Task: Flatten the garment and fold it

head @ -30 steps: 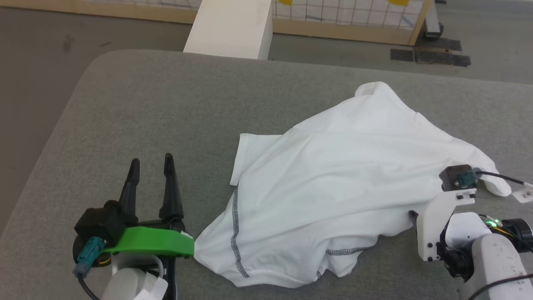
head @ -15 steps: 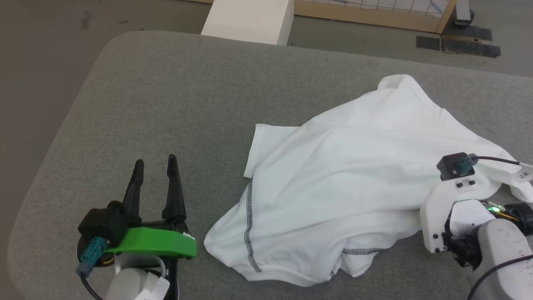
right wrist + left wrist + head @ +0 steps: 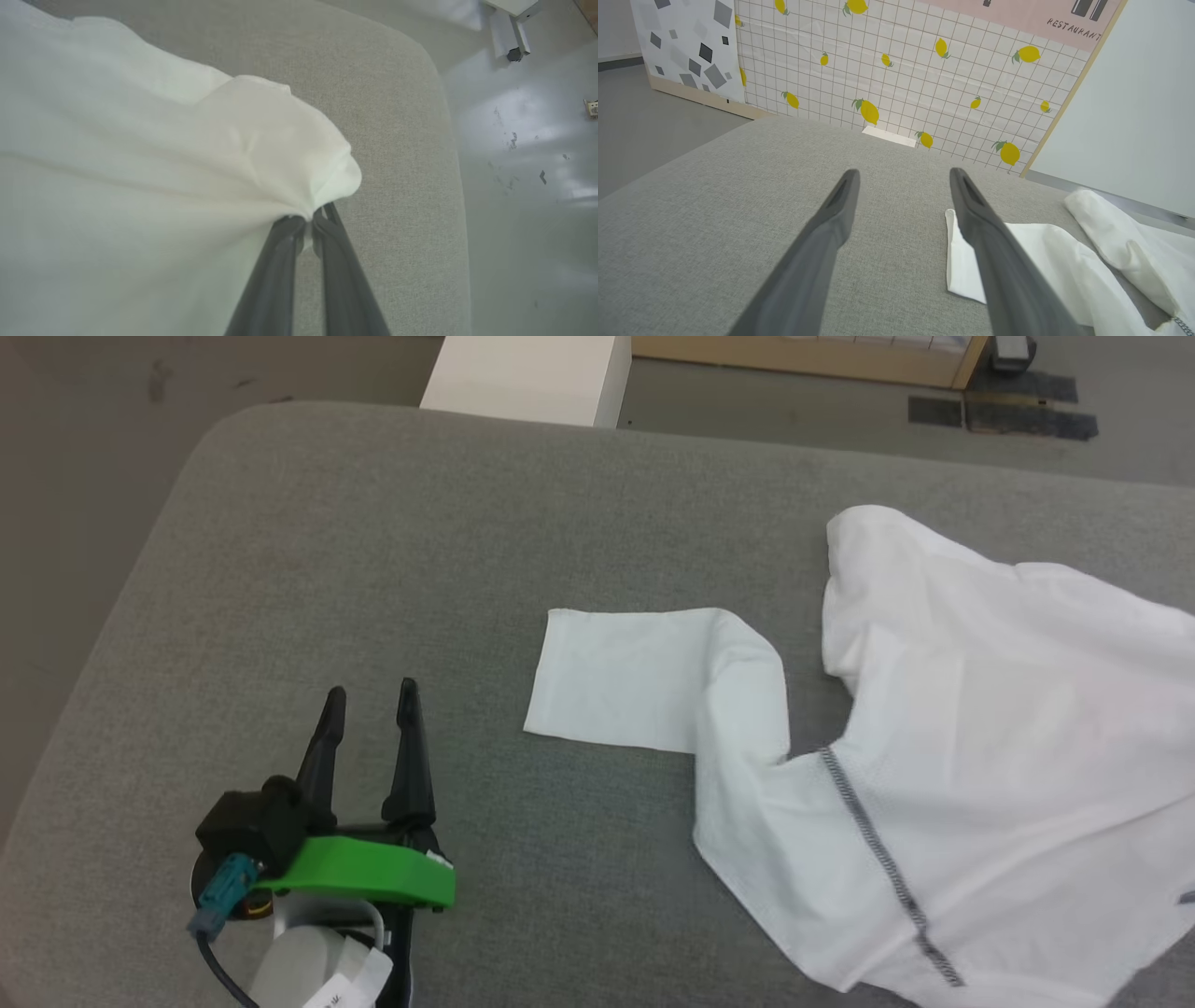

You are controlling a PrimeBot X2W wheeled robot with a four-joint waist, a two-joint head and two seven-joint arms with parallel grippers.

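The garment (image 3: 990,756), a white T-shirt with dark grey stitching, lies rumpled on the right of the grey padded table (image 3: 448,551). One sleeve (image 3: 616,677) lies flat toward the middle. My left gripper (image 3: 369,695) stands open at the lower left, well left of that sleeve, with nothing between its fingers. In the left wrist view the sleeve (image 3: 966,261) lies just right of the open left gripper (image 3: 903,172). In the right wrist view my right gripper (image 3: 308,219) is shut on a bunched fold of the garment (image 3: 154,186), which rises off the table.
A white rigid box (image 3: 527,378) stands on the floor beyond the table's far edge. A panel with a lemon pattern (image 3: 901,74) stands behind it. The table's rounded corner (image 3: 420,51) and the floor (image 3: 528,186) lie right of my right gripper.
My right gripper has closed on the garment and pulled it to the right, so the body has slid off the sleeve. The right arm has left the head view. The head camera shifted.
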